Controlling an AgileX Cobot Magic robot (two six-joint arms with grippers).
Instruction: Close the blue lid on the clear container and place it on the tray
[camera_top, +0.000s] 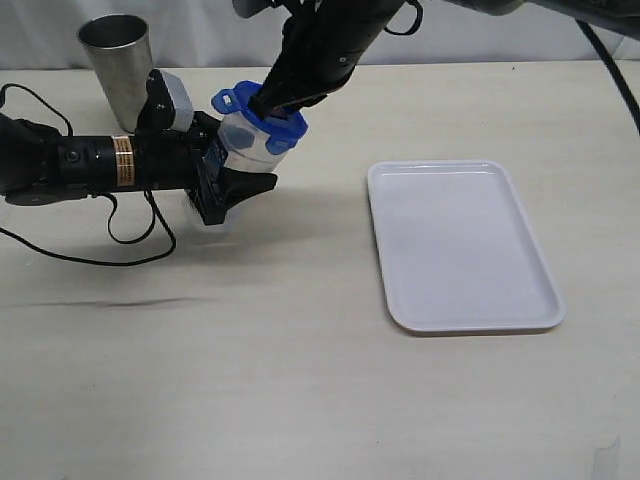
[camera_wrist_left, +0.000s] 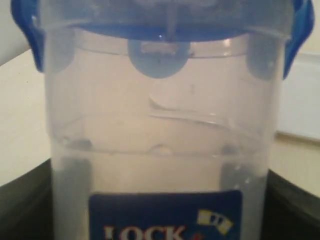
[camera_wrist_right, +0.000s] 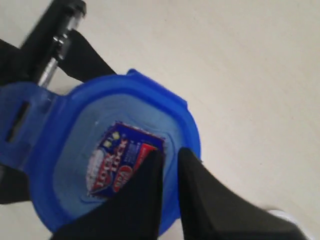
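Right claw (camera_wrist_right: 170, 153), touching centre of blue lid (camera_wrist_right: 75, 122)

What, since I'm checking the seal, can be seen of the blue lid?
The blue lid is round blue plastic with a printed sticker at its centre. It sits on top of the clear container. At least one slotted snap flap sticks outward, unlatched. The right gripper, jaws nearly together, appears to press on its top beside the sticker.
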